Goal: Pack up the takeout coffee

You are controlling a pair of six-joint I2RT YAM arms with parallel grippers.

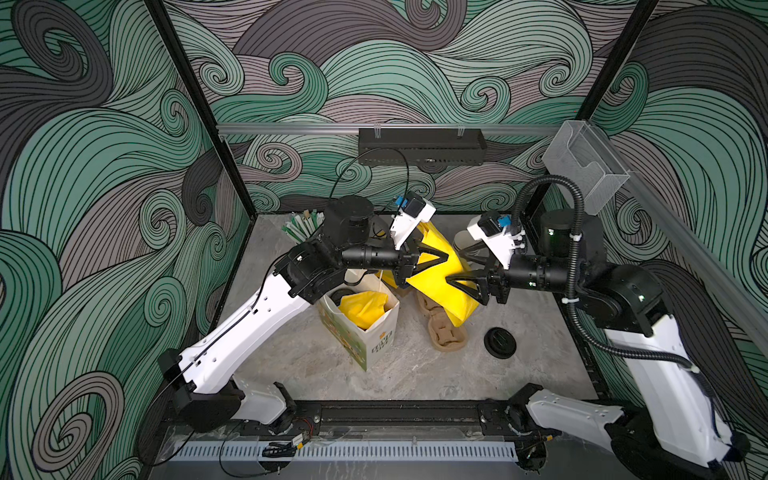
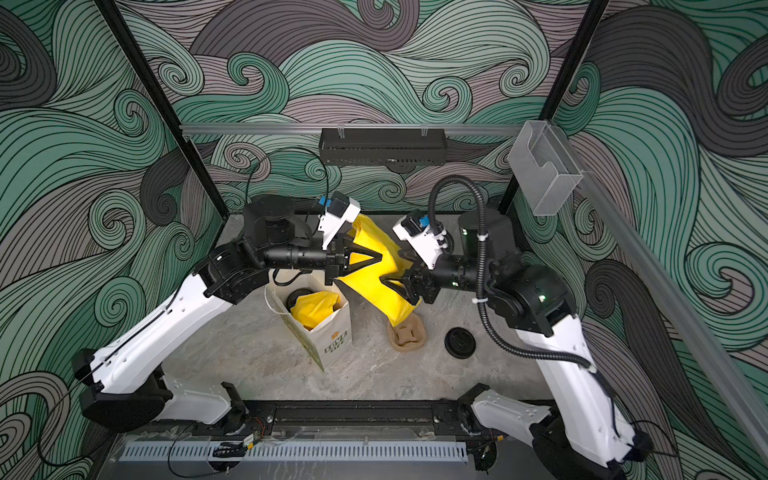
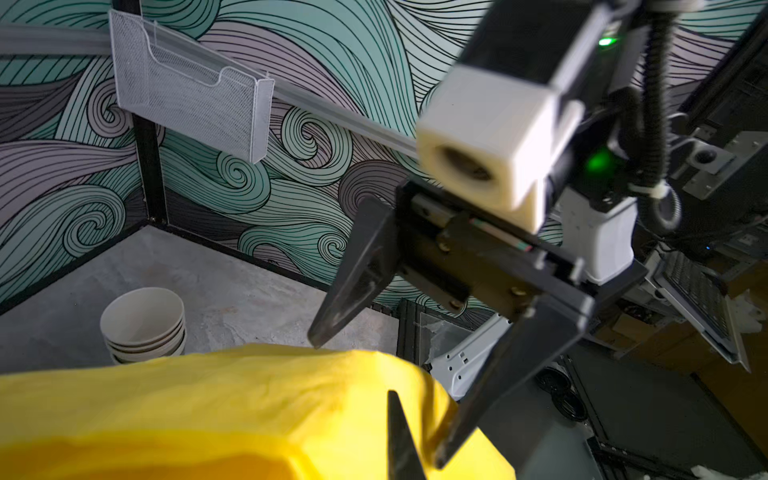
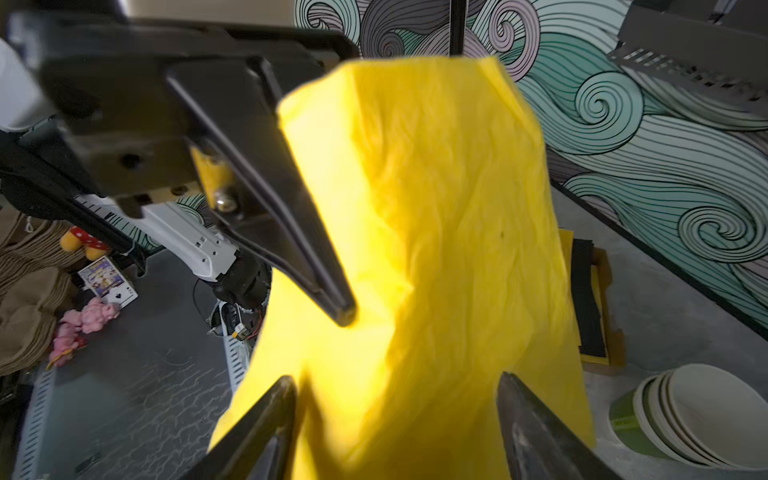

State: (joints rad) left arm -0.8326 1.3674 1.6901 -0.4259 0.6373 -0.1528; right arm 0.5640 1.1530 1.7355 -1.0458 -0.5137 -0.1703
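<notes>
The takeout coffee (image 2: 296, 296) sits inside the paper bag (image 2: 332, 345). Only its round black lid shows, at the far side of the bag's open mouth. A crumpled yellow wad (image 2: 313, 309) fills the rest of the mouth, pressed against that lid. The bag stands upright on the counter (image 1: 415, 374).

Above the bag and just to its right, a large yellow sheet (image 1: 436, 270) hangs in the air. The left end effector (image 1: 444, 258) is pressed together and pinches the sheet's upper part. The right end effector (image 4: 395, 378) is spread wide, with a finger on either side of the sheet and no grip on it.

To the right of the bag, a brown pulp cup carrier (image 1: 446, 334) lies on the counter, partly under the sheet's lower end. Farther right of the bag lies a loose black lid (image 1: 500, 343), apart from the carrier. Behind and right of the bag, a stack of bowls (image 3: 143, 324) nests one inside another, showing cream insides.
</notes>
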